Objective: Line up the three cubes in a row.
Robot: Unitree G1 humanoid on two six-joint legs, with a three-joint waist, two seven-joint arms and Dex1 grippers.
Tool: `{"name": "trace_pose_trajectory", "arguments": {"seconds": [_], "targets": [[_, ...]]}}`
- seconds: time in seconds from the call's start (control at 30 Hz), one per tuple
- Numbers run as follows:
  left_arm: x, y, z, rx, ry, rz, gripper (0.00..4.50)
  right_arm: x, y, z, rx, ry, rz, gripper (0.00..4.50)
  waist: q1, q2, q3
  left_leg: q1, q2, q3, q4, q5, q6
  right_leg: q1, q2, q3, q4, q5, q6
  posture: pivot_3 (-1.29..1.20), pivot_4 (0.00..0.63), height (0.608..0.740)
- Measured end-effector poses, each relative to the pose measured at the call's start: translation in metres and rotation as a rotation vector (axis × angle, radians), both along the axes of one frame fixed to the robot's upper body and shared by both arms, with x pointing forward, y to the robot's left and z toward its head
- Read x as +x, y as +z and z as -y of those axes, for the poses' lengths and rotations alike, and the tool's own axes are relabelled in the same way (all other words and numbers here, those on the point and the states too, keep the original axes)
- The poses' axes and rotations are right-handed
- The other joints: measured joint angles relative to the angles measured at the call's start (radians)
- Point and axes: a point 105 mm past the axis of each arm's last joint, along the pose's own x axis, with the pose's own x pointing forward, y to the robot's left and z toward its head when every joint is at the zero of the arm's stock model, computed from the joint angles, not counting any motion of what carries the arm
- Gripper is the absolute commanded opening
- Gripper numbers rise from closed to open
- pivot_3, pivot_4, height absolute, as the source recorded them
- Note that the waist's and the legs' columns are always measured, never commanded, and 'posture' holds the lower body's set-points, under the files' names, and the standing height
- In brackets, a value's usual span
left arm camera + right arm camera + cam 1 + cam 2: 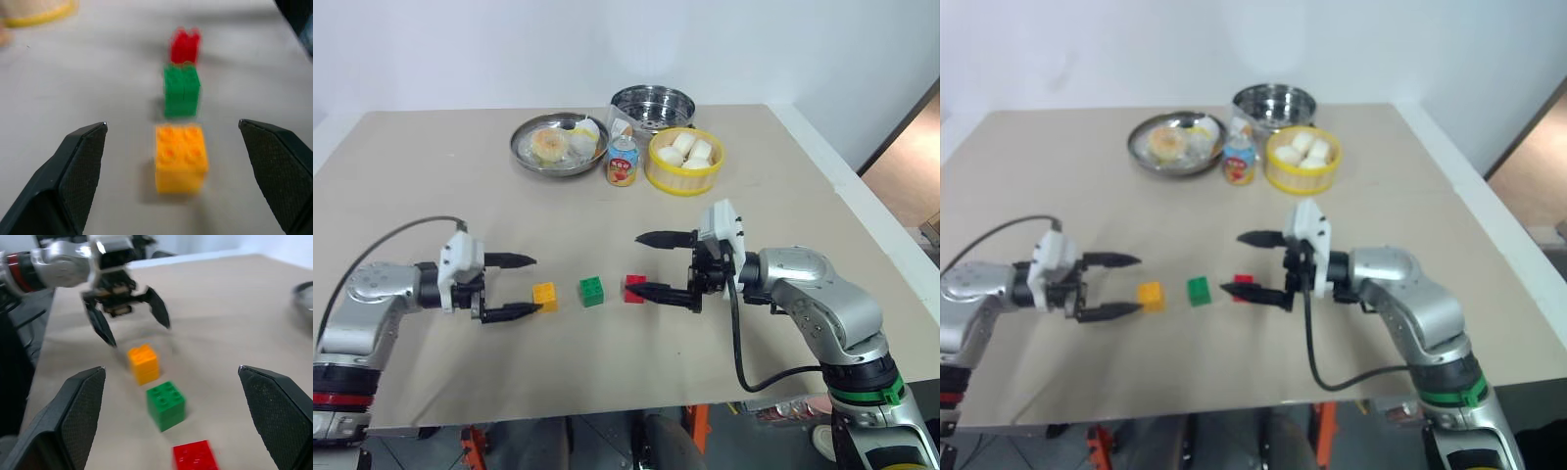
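Three studded cubes stand in a line on the tan table: yellow-orange (545, 296), green (592, 291), red (634, 288), with small gaps between them. My left gripper (536, 284) is open and points right. The yellow-orange cube (180, 157) lies just past its fingertips, held by nothing. My right gripper (634, 263) is open too and points left from the other end. Its lower fingertip is right by the red cube (195, 456); I cannot tell if they touch. The right wrist view looks down the row to the left gripper (140, 335).
At the back of the table stand a metal plate of buns (553, 144), a small printed can (623, 162), a yellow basket of white buns (683, 160) and a steel pot (653, 105). The table's front edge runs close below both arms.
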Motion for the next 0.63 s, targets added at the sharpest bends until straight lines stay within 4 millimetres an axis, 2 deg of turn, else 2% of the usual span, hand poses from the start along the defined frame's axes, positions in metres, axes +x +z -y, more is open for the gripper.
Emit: {"name": "trace_pose_trajectory", "arguments": {"seconds": [0.1, 0.2, 0.4, 0.63], "targets": [[0.012, 0.012, -0.004, -0.048, 0.104, 0.003, 4.45, 0.007, -0.001, 0.005, -0.019, -0.049, 0.019, 4.50, 0.000, 0.000, 0.000, 0.000, 0.000, 0.000, 0.000, 0.000, 0.000, 0.000, 0.000, 0.000, 0.000, 0.000, 0.000, 0.00, 0.150, 0.740], [0.029, 0.020, -0.003, -0.086, 0.209, 0.082, 4.45, 0.028, -0.005, 0.016, -0.055, -0.151, 0.047, 4.50, 0.001, 0.000, 0.000, 0.001, -0.001, 0.000, 0.001, 0.000, 0.000, 0.001, 0.000, 0.001, 0.000, 0.001, 0.001, 0.00, 0.150, 0.740], [0.052, 0.009, 0.002, -0.092, 0.349, 0.163, 4.45, 0.048, -0.009, 0.017, -0.016, -0.244, 0.070, 4.50, 0.002, 0.000, 0.000, 0.000, -0.001, 0.001, 0.000, 0.000, 0.000, 0.001, 0.002, 0.002, 0.000, 0.004, 0.007, 0.00, 0.150, 0.740], [0.067, 0.003, 0.007, -0.070, 0.412, 0.199, 4.45, 0.053, -0.001, 0.016, -0.002, -0.269, 0.110, 4.50, 0.002, 0.000, 0.000, 0.000, -0.001, 0.000, 0.000, 0.000, 0.000, 0.000, 0.002, 0.002, 0.000, 0.004, 0.007, 0.00, 0.150, 0.740]]}}
